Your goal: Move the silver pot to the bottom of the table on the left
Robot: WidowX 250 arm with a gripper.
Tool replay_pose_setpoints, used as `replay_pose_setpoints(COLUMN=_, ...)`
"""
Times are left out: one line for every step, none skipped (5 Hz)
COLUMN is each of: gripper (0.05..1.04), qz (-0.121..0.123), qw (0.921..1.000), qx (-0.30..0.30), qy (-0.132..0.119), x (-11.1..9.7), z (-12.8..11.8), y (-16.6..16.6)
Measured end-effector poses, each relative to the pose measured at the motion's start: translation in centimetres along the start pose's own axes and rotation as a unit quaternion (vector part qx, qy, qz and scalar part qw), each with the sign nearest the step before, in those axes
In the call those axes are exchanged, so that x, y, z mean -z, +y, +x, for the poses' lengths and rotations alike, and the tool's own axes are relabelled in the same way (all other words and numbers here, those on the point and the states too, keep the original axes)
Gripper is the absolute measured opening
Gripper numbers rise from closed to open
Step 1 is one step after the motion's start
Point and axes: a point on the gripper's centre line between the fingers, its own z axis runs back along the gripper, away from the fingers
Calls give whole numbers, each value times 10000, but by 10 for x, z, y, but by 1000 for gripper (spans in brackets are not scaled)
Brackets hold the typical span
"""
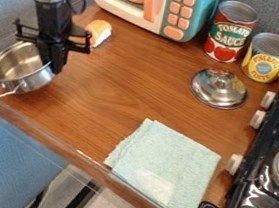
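While pinching the silver pot by its right rim in the closed gripper, positioned at the lower left of the table, presumably to exploit the thin wall as a handhold for placement.

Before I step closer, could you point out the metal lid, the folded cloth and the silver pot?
Metal lid (216,90): camera view, domed top.
Folded cloth (166,160): camera view, upper face.
Silver pot (33,82): camera view, outer wall.

"TOMATO SAUCE" on red can, "PINEAPPLE" w/ unclear 2nd word on yellow can
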Motion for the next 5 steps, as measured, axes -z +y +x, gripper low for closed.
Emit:
replay_pose_setpoints(gripper=71, qz=56, qw=9999, qx=-144, qy=78, x=12, z=5, y=7)
replay_pose_setpoints(gripper=71, qz=62, qw=9996, qx=-274, qy=58, x=16, z=12, y=14)
replay_pose_setpoints(gripper=71, qz=-50, qw=9991, qx=-421, qy=-65, x=15, z=26, y=15)
replay_pose_setpoints(gripper=71, qz=-177, qw=9988, qx=-415, qy=-167, x=13, z=39, y=8)
replay_pose_setpoints(gripper=71, qz=-275, qw=9992, qx=-275, qy=-120, x=16, z=42, y=-8)
